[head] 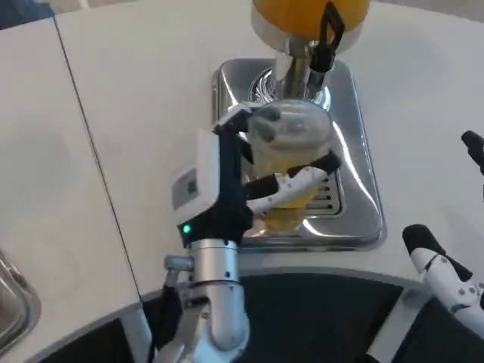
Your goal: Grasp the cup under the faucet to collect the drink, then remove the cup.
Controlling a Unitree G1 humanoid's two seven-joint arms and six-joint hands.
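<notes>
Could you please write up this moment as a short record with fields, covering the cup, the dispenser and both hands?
cup: clear plastic cup holding some yellow drink, above the steel drip tray
faucet: black-handled faucet directly above the cup
dispenser: tank of orange drink at the top edge
left hand: left hand grips the cup, fingers wrapped around its side
right hand: right hand at the lower right, apart from the tray, holding nothing
table: white table

silver forearm (pixel 219 291), white-backed left hand (pixel 227 181), green light
</notes>
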